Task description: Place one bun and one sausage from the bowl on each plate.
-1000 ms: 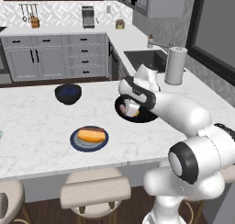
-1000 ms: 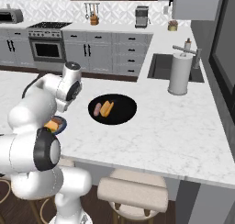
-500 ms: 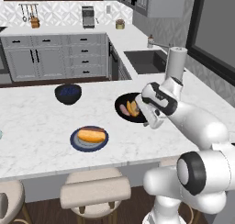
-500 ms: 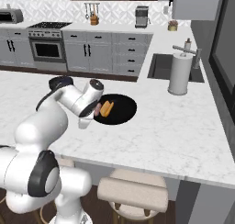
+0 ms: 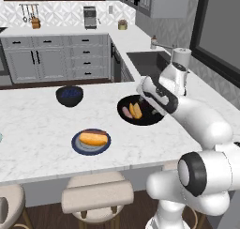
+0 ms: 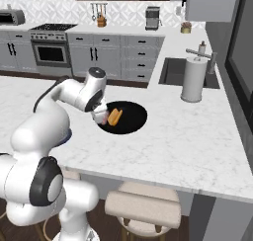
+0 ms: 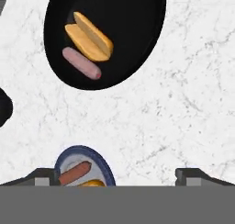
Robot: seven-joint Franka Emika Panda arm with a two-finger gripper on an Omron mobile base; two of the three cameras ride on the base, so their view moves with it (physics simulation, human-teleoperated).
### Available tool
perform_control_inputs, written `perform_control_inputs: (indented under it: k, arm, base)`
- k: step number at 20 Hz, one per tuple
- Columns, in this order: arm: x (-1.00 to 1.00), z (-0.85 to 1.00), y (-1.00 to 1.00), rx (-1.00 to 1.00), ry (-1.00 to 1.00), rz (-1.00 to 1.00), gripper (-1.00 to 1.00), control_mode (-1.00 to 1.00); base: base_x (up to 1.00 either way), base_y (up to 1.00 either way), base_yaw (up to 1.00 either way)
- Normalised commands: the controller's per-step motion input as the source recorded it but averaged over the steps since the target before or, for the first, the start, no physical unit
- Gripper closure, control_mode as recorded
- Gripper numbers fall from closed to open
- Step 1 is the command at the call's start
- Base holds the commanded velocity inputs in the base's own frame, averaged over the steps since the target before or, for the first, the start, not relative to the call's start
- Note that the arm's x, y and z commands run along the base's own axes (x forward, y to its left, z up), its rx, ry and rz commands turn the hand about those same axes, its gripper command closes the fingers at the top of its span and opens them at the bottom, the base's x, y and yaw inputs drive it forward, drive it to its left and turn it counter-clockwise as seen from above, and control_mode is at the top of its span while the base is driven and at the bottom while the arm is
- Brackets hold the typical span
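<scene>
The black bowl point(image 7: 124, 16) point(image 5: 149, 115) point(image 6: 132, 117) holds one golden bun point(image 7: 89, 42) point(image 5: 136, 110) point(image 6: 115, 116) and one pink sausage point(image 7: 81, 63) point(image 5: 126, 113) side by side. My gripper point(image 7: 117, 178) point(image 5: 144, 101) point(image 6: 100, 114) hangs open above the counter at the bowl's rim, nothing between its fingertips point(image 7: 46, 176). The dark blue-grey plate point(image 5: 77, 147) point(image 7: 64, 158) lies to the bowl's front left and carries a bun point(image 5: 93, 139) and a sausage point(image 7: 73, 172). A sliver of the pale aqua plate point(image 5: 1, 138) sits at the far left edge.
A smaller dark-blue bowl point(image 5: 69, 95) point(image 7: 3, 106) stands behind the plate. A white paper-towel roll point(image 5: 180, 59) point(image 6: 192, 79) and the sink point(image 5: 145, 59) point(image 6: 173, 72) are behind the black bowl. Stools point(image 5: 96, 195) stand under the counter's front edge.
The arm has swung its elbow out to the right and the hand has come in over the black bowl's rim. The jaws have stayed open.
</scene>
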Motion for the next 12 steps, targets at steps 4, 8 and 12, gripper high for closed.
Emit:
perform_control_inputs:
  k: [4,8,12]
  arm:
    - [0.75,-0.27,-0.45,-0.47,-0.04,0.34,-1.00,-1.00]
    - [1.00,-0.29,-0.47,-0.24,0.18,0.42,-1.00,-1.00]
    - [0.41,-0.31,-0.02,-0.05,0.15,0.23,-1.00,-1.00]
  base:
    - [0.00,0.00,0.00]
    - [0.00,0.00,0.00]
    - [0.00,0.00,0.00]
